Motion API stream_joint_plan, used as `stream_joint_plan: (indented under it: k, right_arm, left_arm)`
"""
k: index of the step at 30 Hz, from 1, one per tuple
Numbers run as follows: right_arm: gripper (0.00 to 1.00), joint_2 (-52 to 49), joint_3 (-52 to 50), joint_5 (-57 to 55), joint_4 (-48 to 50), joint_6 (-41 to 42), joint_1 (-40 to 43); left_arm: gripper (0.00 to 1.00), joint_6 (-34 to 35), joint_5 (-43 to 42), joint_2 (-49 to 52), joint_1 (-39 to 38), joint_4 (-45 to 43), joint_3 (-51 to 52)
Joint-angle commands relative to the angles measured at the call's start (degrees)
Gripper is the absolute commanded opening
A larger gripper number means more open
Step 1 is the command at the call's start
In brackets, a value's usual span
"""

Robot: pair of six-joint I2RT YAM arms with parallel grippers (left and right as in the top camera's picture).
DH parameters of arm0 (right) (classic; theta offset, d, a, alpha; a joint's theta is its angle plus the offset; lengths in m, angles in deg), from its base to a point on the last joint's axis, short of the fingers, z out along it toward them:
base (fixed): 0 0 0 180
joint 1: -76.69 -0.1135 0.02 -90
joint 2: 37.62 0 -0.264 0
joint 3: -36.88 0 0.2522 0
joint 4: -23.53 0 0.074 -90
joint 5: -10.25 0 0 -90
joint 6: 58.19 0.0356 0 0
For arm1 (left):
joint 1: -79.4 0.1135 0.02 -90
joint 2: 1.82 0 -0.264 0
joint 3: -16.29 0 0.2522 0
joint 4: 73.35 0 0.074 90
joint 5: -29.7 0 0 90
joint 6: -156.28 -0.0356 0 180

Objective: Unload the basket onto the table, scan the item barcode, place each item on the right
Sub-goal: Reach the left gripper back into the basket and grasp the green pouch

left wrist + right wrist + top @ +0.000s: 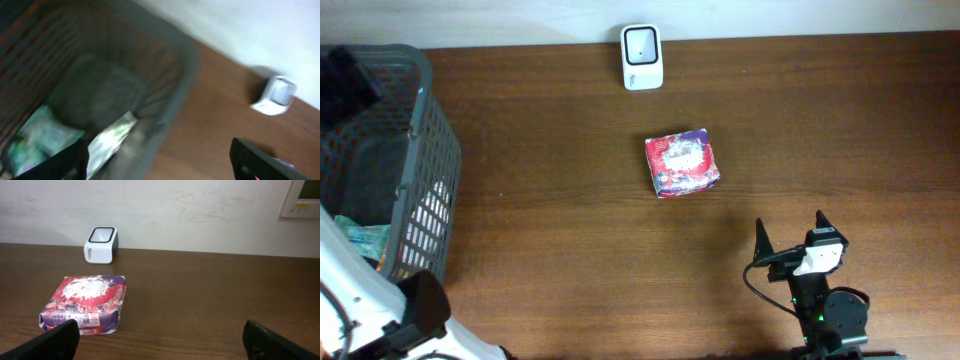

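Red and purple, the packet [682, 164] lies flat on the wooden table [550, 220] near the centre of the overhead frame, and the white scanner [642, 57] stands beyond it at the top edge, well apart from it. The right gripper [789, 222] waits in the lower right of this frame with both fingers spread wide and nothing between them, so the packet lies up and to the left of it. In the right wrist view the packet [85, 305] sits at the lower left, clearly off the middle line between the two dark fingertips [55, 340]. The gripper would probably need to shift towards that side before it reaches forward. The packet is nearly square and a little turned, so no long axis is evident, and the barcode side cannot be told. The left gripper [160, 160] is also open and empty, above the grey basket [430, 150] at the far left. The right arm is therefore judged the nearer one.
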Motion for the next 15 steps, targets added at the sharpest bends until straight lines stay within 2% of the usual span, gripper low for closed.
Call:
stream_joint_plan:
  k: [1, 4, 7, 13, 15]
  right_arm:
    - [0.99, 0.33, -0.46, -0.09, -0.22, 0.0, 0.37]
    - [0.99, 0.33, -0.46, -0.09, -0.22, 0.0, 0.37]
    - [0.99, 0.33, -0.46, -0.09, -0.22, 0.0, 0.37]
    - [0.99, 0.33, -0.46, -0.09, -0.22, 0.0, 0.37]
    - [0.99, 0.33, -0.46, -0.09, -0.22, 0.0, 0.37]
  left_arm:
    - [0.89, 2.36, 3.69, 0.42, 7.08, -2.19, 11.61]
    - [0.89, 3.02, 8.26, 0.42, 9.97, -8.5, 22.53]
    - [0.86, 10.97, 20.98, 0.42, 10.84, -15.15, 34.67]
    - [0.84, 11.13, 24.37, 0.42, 10.84, -30.82, 52.83]
    - [0.78, 11.08, 26.38, 0.42, 10.84, -37.35, 58.18]
